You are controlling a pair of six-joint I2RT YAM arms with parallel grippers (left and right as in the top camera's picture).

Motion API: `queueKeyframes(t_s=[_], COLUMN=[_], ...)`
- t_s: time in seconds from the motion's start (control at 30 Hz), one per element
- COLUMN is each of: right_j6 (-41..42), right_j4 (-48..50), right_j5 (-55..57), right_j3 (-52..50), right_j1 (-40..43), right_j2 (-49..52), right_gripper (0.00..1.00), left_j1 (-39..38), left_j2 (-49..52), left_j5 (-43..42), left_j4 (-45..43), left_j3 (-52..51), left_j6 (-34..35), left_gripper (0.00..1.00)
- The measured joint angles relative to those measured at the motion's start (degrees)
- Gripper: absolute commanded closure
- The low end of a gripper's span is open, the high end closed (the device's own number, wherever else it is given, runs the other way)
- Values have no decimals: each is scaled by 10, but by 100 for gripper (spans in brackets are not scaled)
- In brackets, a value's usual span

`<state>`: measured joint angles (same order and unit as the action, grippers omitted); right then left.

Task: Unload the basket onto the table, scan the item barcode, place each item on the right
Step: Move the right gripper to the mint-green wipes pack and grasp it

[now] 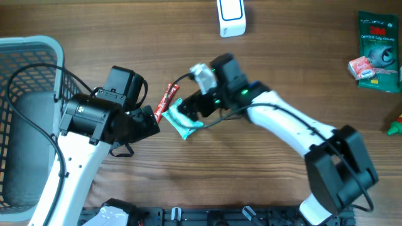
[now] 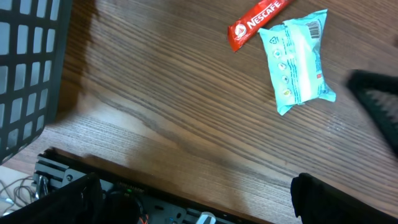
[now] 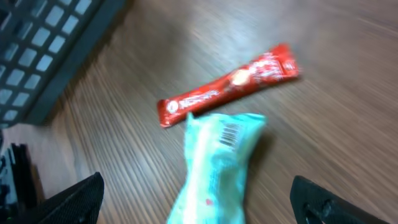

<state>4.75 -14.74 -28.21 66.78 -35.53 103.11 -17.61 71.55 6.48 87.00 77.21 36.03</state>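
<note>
My right hand (image 1: 193, 107) hovers spread wide right above the teal packet (image 1: 184, 123) on the desk (image 1: 282, 37), long axis running far-left to near-right, left hand (image 1: 151, 119) also spread, just left.

Bench (image 1: 188, 182) contents: one teal packet (image 1: 184, 122), one red stick (image 1: 166, 101), one basket (image 1: 31, 45), one white device (image 1: 232, 17), one green pouch (image 1: 379, 47), one small red box (image 1: 362, 67), one green item at the edge (image 1: 394, 127); two arms (image 1: 282, 122).

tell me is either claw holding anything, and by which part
Nothing is held. The left claw and right claw are both open, and the teal packet and red stick lie loose on the table.
</note>
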Motion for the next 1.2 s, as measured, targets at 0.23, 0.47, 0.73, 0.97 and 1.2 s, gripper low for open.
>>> queueKeyframes(t_s=[0.23,0.47,0.73,0.97,1.2], right_j6=[13,46,161,386,550], right_j4=[35,34,-11,-218,-234], right_j5=[43,45,51,246,296], right_j3=[0,0,0,-2,-9], right_j1=[-30,-31,-10,86,86], right_j2=[71,111,91,-25,-25], right_gripper=[23,88,96,95,71], left_j1=[0,0,0,0,0], left_j2=[0,0,0,0,0], left_j5=[0,0,0,0,0], left_j4=[0,0,0,0,0], left_j3=[0,0,0,0,0], left_j6=[0,0,0,0,0], left_gripper=[0,0,0,0,0])
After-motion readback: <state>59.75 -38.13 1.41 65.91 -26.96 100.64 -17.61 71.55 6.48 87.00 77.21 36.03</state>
